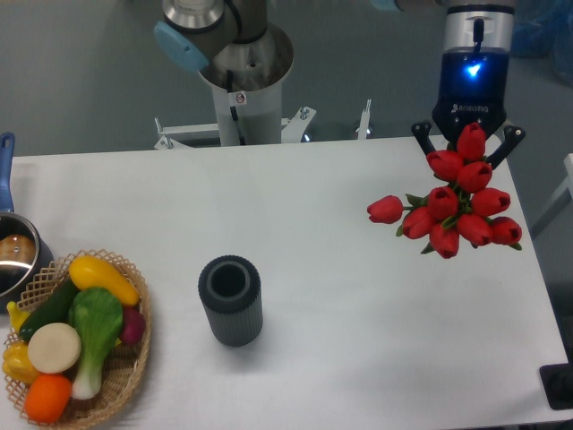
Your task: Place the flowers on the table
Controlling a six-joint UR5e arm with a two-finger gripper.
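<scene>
The flowers (455, 208), a bunch of red tulip buds with a little green showing, are at the right side of the white table (340, 269). My gripper (466, 166) comes down from the top right, directly behind the bunch. Its two black finger links slant inward into the buds, and it looks shut on the bunch. The fingertips and the stems are hidden behind the buds. I cannot tell whether the bunch touches the tabletop.
A dark grey ribbed cylinder (231, 300) stands upright left of centre. A wicker basket (134, 367) of toy vegetables sits at the front left, with a pot (13, 255) behind it. The robot base (243, 76) stands at the far edge.
</scene>
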